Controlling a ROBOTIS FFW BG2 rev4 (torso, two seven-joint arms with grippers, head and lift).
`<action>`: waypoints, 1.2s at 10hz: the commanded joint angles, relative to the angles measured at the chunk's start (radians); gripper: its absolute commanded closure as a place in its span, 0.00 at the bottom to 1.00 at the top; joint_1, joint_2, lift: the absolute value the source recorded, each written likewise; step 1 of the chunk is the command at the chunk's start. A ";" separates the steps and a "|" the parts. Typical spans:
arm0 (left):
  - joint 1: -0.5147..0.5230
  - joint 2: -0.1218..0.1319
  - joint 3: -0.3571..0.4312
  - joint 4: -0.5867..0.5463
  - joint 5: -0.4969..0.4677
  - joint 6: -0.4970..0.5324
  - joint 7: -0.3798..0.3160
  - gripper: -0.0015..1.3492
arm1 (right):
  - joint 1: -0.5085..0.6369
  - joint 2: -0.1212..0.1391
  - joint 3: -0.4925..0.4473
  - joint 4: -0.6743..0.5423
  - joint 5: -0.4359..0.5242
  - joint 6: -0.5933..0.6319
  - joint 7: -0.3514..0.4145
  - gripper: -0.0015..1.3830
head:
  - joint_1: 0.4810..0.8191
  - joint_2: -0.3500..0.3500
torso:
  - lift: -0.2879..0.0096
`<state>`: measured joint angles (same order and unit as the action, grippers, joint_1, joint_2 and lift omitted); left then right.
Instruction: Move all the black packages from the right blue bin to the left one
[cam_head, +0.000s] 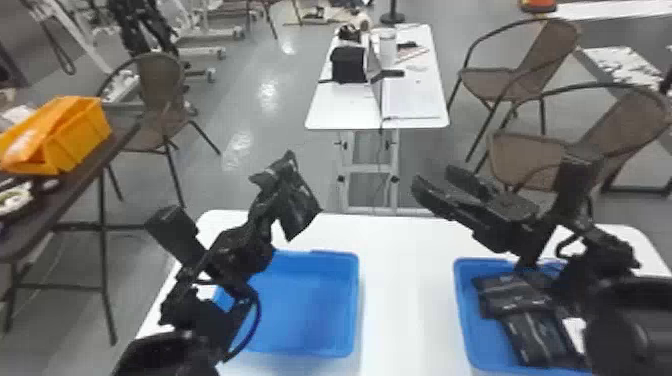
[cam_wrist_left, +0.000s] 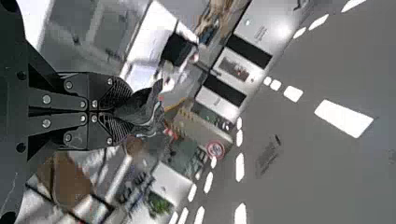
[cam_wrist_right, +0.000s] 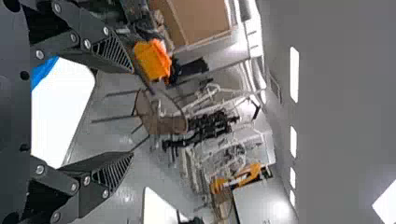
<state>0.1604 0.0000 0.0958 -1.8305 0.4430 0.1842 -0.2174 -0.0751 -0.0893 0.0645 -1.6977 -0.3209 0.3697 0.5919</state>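
Note:
My left gripper (cam_head: 272, 182) is above the far side of the left blue bin (cam_head: 305, 305), with a black package (cam_head: 298, 212) hanging from it. In the left wrist view, the fingers of my left gripper (cam_wrist_left: 122, 111) are shut on the crumpled edge of the black package (cam_wrist_left: 145, 105). My right gripper (cam_head: 440, 182) is raised beyond the right blue bin (cam_head: 465, 320); the right wrist view has the same gripper (cam_wrist_right: 133, 112) open, nothing between its fingers. Inside the right bin, black packages (cam_head: 540, 337) lie overlapping, partly hidden by the right arm.
Both bins stand on a white table (cam_head: 405, 300), a strip of tabletop between them. Farther off are a second white table (cam_head: 345, 110) and brown chairs (cam_head: 525, 75). On the left, a dark table (cam_head: 75, 192) carries an orange bin (cam_head: 82, 142).

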 joint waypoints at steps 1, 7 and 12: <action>0.025 -0.003 0.036 0.025 -0.280 0.003 0.010 0.89 | 0.051 -0.001 -0.023 -0.025 0.054 0.000 -0.010 0.24 | 0.58 0.70 | 0.97; 0.031 -0.003 -0.004 0.142 -0.669 -0.071 0.035 0.78 | 0.118 -0.001 -0.035 -0.039 0.143 0.000 -0.041 0.24 | 0.63 0.70 | 0.97; 0.094 -0.003 0.018 0.056 -0.517 -0.166 0.035 0.12 | 0.193 -0.001 -0.094 -0.073 0.237 0.006 -0.147 0.24 | 0.63 0.65 | 0.97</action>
<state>0.2433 0.0000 0.1082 -1.7485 -0.0819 0.0160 -0.1825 0.1036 -0.0905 -0.0156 -1.7711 -0.0970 0.3758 0.4444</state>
